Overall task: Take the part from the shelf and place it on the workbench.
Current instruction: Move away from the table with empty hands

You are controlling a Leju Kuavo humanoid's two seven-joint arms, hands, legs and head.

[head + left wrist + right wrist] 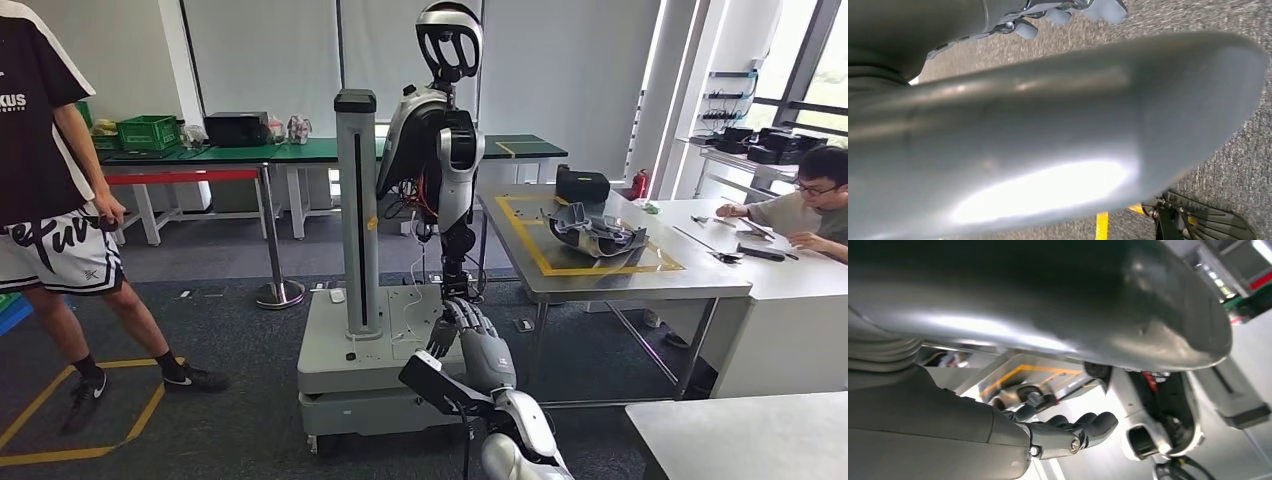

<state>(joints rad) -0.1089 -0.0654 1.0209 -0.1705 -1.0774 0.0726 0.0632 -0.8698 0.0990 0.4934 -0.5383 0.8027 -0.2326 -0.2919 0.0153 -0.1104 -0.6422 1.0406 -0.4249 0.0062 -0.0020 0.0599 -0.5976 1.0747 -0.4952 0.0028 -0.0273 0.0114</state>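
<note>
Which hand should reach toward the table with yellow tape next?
Probably the right hand: it is up in front, on the workbench's side. The left hand hangs low over the carpet floor.

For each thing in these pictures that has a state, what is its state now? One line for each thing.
Right robot hand: holds nothing, fingers together, up in front.
Left robot hand: blurred close-up over the carpet; whether it is open or closed is unclear.
Dark part: lying on the workbench, inside the yellow tape outline.
Other robot: upright at its stand.
Person at left: standing.
Person at right: seated at a table.
</note>
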